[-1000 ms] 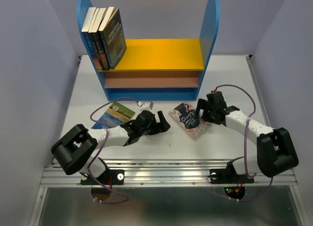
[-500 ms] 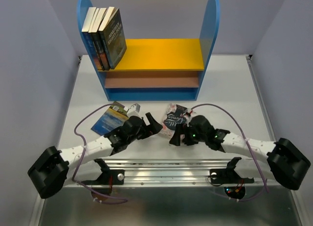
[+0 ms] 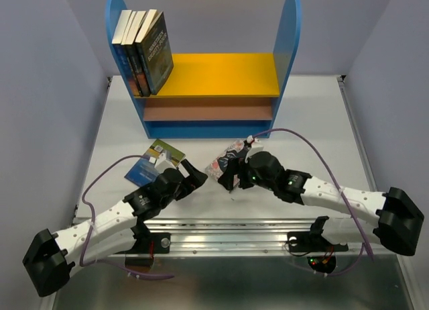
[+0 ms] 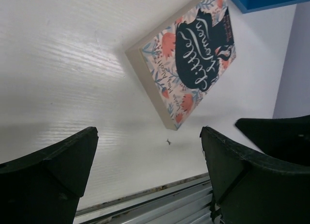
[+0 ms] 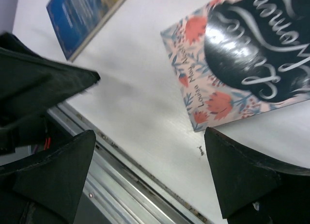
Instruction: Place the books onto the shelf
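I have the white tabletop [image 3: 315, 122] in view, with the blue-sided wooden shelf [image 3: 221, 75] at twelve o'clock. A few dark paperbacks [image 3: 144, 52] stand leaning at the nine o'clock end of its yellow upper board. A floral-covered paperback [image 4: 191, 59] lies flat near centre, and a blue-and-green paperback [image 3: 151, 161] lies toward its nine o'clock. My left hand [image 3: 191, 176] and right hand [image 3: 226, 178] hang low beside the floral one, fingers spread apart, both empty.

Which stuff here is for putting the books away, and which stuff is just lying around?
For the job:
- the shelf
- the standing books already on it
- the flowery book, flat on the table
- the blue book, flat too

Just there:
- the purple cables
- the metal rail
- a tiny dark speck
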{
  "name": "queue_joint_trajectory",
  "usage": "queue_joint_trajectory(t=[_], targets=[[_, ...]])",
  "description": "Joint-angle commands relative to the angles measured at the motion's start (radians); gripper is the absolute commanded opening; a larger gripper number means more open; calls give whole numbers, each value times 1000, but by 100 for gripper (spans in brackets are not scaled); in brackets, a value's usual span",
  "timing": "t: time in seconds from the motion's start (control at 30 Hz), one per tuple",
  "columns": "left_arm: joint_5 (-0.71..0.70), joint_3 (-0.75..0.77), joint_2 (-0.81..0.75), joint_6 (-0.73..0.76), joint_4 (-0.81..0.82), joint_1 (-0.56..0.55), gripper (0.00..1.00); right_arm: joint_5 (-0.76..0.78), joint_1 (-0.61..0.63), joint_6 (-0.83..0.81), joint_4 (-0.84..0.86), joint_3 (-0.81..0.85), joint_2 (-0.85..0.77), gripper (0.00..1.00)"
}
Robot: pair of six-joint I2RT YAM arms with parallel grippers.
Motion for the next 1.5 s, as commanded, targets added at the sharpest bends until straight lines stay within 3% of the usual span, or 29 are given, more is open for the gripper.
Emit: queue_joint_trajectory(t=[0.0, 0.17, 0.3, 0.57, 0.7, 0.83, 1.2, 1.33, 1.47], targets=[[20, -34, 47, -6, 68, -6, 99, 181, -53, -70, -97, 51, -42, 100], [51, -21, 139, 14, 129, -8, 99, 312, -193, -253, -96, 111, 42, 100], [44, 15, 176, 34, 134, -12, 99, 203, -386, -329, -75, 174, 157, 100], [44, 15, 221, 26, 169, -26, 99, 55, -399, -426, 90, 166, 312, 100], [41, 39, 248, 38, 174, -29, 99, -43, -399, -415, 140, 151, 407, 100], [29, 49, 270, 44, 177, -32, 99, -181, -399, -349, 185, 87, 380, 100], [-63, 145, 461, 96, 183, -23, 99, -86, -134, -67, 171, -176, 116, 100], [-74, 205, 526, 116, 166, -17, 99, -34, 7, 19, 202, -168, 99, 100], [-113, 246, 508, 136, 114, -9, 99, 35, 41, 45, 130, -118, 88, 100]])
